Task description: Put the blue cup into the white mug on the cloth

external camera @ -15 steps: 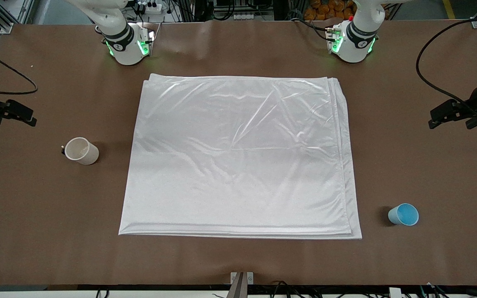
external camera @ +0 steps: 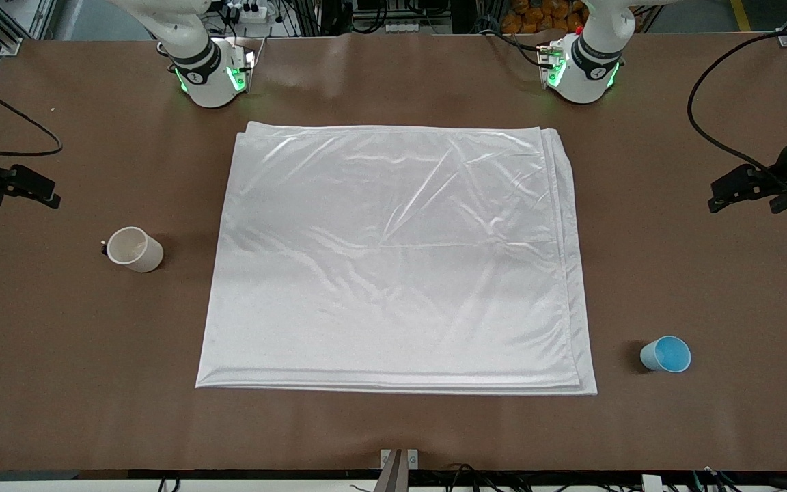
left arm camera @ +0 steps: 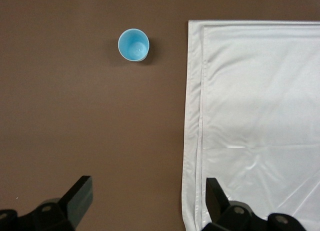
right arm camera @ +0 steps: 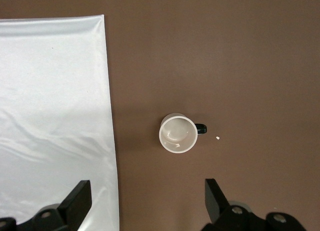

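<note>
The blue cup (external camera: 666,354) stands upright on the bare table, beside the cloth's near corner at the left arm's end; it also shows in the left wrist view (left arm camera: 133,44). The white mug (external camera: 134,249) stands upright on the bare table beside the cloth toward the right arm's end, and in the right wrist view (right arm camera: 177,133). The cloth (external camera: 393,260) lies flat mid-table with nothing on it. My left gripper (left arm camera: 148,187) is open and empty, high over the table by the cloth's edge. My right gripper (right arm camera: 147,188) is open and empty, high over the cloth's edge near the mug.
The brown table (external camera: 393,430) carries only the cloth and the two cups. Both arm bases (external camera: 212,75) stand along the edge farthest from the front camera. A black cable (external camera: 708,123) hangs at the left arm's end. A tiny white speck (right arm camera: 218,138) lies by the mug.
</note>
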You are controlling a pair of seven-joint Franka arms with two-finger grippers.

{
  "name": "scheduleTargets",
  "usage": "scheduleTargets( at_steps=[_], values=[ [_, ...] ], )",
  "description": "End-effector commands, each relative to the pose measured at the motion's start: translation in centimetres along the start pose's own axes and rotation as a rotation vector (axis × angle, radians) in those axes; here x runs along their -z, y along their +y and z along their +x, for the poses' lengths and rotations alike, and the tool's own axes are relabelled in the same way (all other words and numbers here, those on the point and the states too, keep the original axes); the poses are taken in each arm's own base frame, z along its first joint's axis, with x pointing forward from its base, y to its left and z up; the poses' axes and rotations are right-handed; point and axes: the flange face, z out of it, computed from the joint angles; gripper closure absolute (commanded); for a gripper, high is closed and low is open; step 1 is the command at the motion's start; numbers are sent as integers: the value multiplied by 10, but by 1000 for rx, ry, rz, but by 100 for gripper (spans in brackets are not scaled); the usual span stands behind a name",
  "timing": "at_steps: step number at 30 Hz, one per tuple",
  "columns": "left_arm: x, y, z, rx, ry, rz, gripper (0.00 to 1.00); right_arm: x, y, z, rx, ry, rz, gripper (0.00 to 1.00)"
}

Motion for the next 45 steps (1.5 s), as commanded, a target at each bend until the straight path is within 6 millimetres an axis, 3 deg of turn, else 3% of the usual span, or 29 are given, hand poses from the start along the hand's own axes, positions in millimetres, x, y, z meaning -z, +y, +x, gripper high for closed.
scheduleTargets(
  at_steps=[1,7,14,28,38,45],
  values=[
    [-36,-25,28,12,-32,-1,0,-2,0,-6,-3,-2,16,0],
    [-84,-62,73,24,-19,-2,0,-3,0,-9,0,-7,16,0],
    [-135,-91,101,4,26,8,0,-11,-17,-21,32,-33,15,0],
    [-240,-99,134,-11,77,18,0,-41,-12,-38,250,-107,29,4],
    [-326,-105,143,-5,84,22,0,-71,27,-32,552,-73,45,2],
    [-352,-107,143,-4,81,23,0,-94,54,-31,732,-41,83,0]
  ],
)
